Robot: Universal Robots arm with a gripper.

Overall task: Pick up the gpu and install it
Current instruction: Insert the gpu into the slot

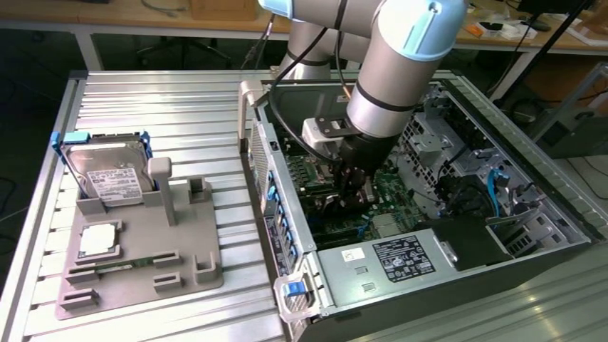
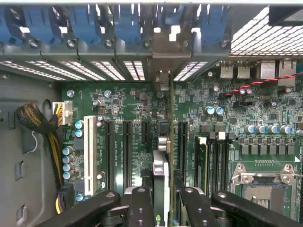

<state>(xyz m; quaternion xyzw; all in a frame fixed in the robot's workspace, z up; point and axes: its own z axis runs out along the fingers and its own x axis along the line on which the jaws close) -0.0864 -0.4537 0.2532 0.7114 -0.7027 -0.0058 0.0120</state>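
Note:
My gripper (image 2: 164, 210) reaches down into the open computer case (image 1: 285, 214), over the green motherboard (image 2: 123, 99). The gpu (image 2: 161, 165) stands edge-on between the two black fingers (image 2: 140, 208), which are shut on it. Its metal bracket (image 2: 163, 54) sits against the case's rear slot openings, below the blue latches (image 2: 85, 23). The card's lower edge lines up with a black expansion slot among several parallel ones (image 2: 127, 151); I cannot tell whether it is fully seated. In the exterior view the gripper (image 1: 354, 187) hides most of the card.
A grey fixture (image 1: 142, 281) at the exterior view's left holds a hard drive in a blue frame (image 1: 109, 174) and a square silver CPU chip (image 1: 98, 241). Inside the case are a cable bundle (image 2: 42, 127), memory sticks (image 2: 202, 156), the CPU socket (image 2: 265, 189) and the power supply (image 1: 399, 260).

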